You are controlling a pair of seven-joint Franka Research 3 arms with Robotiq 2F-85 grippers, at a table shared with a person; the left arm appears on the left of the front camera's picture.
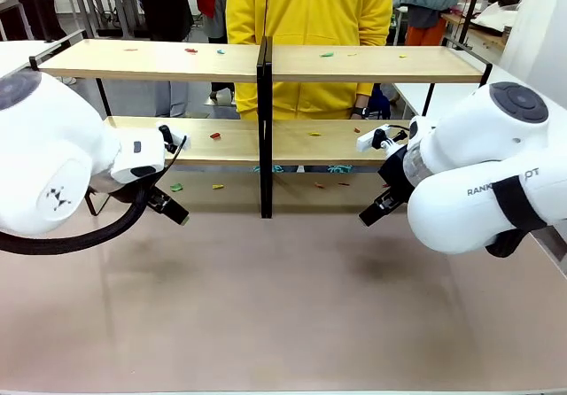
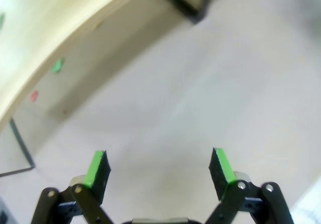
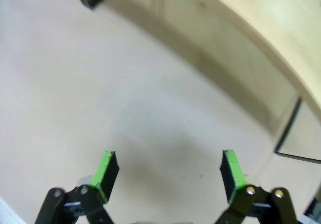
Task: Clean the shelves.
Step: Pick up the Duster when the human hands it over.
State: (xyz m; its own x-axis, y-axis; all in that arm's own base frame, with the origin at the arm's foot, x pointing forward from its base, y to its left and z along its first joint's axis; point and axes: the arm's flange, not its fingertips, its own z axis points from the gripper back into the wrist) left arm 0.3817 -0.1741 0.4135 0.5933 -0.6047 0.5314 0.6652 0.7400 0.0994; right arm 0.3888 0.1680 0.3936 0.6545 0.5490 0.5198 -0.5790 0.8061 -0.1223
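The shelves are a two-tier rack of light-wood boards on a black frame with a black centre post, standing at the table's far side. Small coloured scraps lie on both boards and on the table under them, such as a red scrap on the lower board and a green scrap below it. My left gripper hangs low in front of the rack's left half; its wrist view shows it open over bare table. My right gripper sits low before the right half, also open and empty.
A person in a yellow hoodie stands behind the rack. The beige table top stretches wide in front of both arms. The lower board's edge curves across the left wrist view, with scraps beneath; the right wrist view shows the board.
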